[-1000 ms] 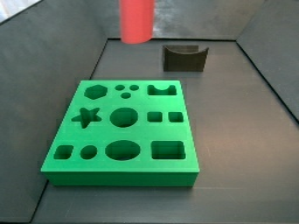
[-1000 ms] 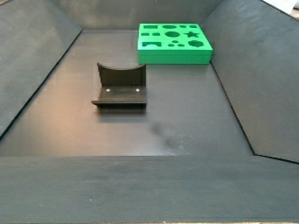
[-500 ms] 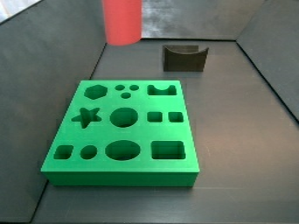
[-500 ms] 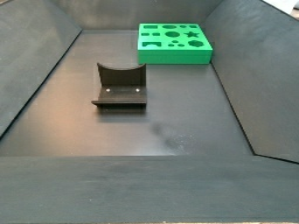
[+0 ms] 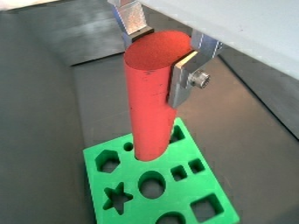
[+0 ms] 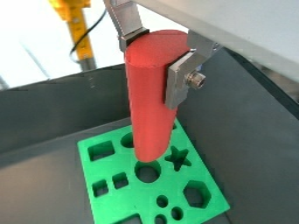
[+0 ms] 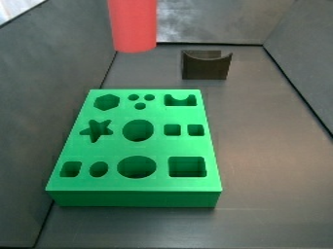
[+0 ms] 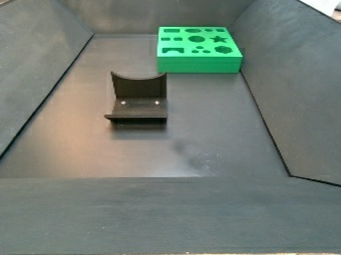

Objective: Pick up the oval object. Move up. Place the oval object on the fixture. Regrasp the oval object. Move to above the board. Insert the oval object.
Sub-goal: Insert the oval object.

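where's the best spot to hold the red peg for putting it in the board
By its upper end, from above, as the hand grips it now: fingers clamp opposite sides near the top, so the red peg hangs upright with its long lower part free above the green board.

Oval object's (image 7: pixel 131 23) top — end effector — cut off.

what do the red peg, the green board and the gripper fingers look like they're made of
The oval object, held in the gripper above the board: probably smooth matte plastic, evenly red with no grain. The board: likely matte plastic, flat uniform green with crisp cutouts. The fingers: apparently bare metal, silver with a screw head showing.
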Robot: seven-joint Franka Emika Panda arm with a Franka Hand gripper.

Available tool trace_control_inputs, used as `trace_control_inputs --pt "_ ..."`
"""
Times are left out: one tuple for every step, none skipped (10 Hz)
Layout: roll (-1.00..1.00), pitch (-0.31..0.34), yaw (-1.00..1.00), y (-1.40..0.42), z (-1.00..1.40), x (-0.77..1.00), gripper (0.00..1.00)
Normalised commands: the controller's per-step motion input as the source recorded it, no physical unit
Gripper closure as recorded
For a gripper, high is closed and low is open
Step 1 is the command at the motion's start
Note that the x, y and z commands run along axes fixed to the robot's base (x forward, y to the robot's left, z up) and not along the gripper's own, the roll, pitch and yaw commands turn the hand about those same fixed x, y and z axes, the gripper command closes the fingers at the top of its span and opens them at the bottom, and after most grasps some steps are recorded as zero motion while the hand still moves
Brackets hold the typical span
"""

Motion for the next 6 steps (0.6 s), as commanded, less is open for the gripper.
trace_control_inputs --pt "0.0 -0.073 -0.88 -0.15 -0.05 0.0 1.0" --pt "0.0 -0.109 -0.9 -0.17 -0.21 0.01 1.0" --pt "0.0 -0.114 -0.91 -0.19 -0.45 0.02 1.0" --pt "0.02 -0.116 -0.84 -0.29 -0.66 0.03 1.0" --pt "0.07 -0.074 -0.8 -0.24 -0.56 0.0 1.0" --pt "0.11 -0.053 -0.7 -0.33 -0.48 0.0 1.0"
